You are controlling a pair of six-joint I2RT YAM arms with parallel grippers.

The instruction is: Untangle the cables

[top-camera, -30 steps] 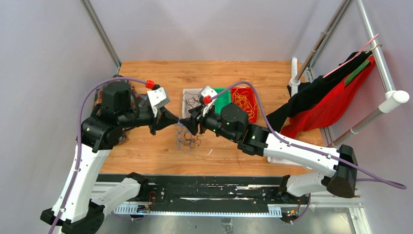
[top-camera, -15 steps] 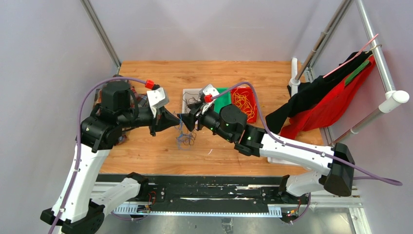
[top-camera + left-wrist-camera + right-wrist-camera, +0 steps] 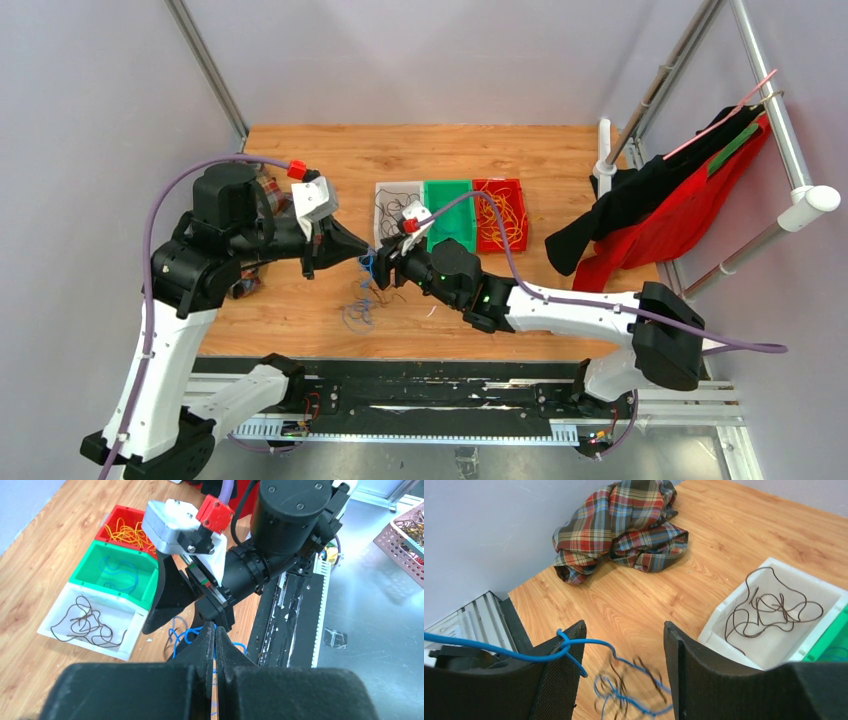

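Note:
A tangle of blue and black cables (image 3: 358,302) hangs and trails on the wooden table between my grippers. My left gripper (image 3: 362,255) is shut on a blue strand; in the left wrist view its jaws (image 3: 214,628) pinch the blue cable (image 3: 181,630). My right gripper (image 3: 383,271) faces it, close by. In the right wrist view it (image 3: 624,630) is open, and the blue cable (image 3: 566,644) is looped over its left fingertip, with the blurred tangle (image 3: 634,687) below between the fingers.
Three bins stand behind: a white bin (image 3: 385,192) with a black cable, a green bin (image 3: 452,232) with a blue one, and a red bin (image 3: 518,212) with yellow ones. A plaid cloth (image 3: 624,525) lies at the left. Garments (image 3: 660,210) hang on the right rack.
My right arm has lowered, with its gripper barely moving sideways. My left gripper has shifted slightly. The tangle has dropped lower, toward the table's near edge.

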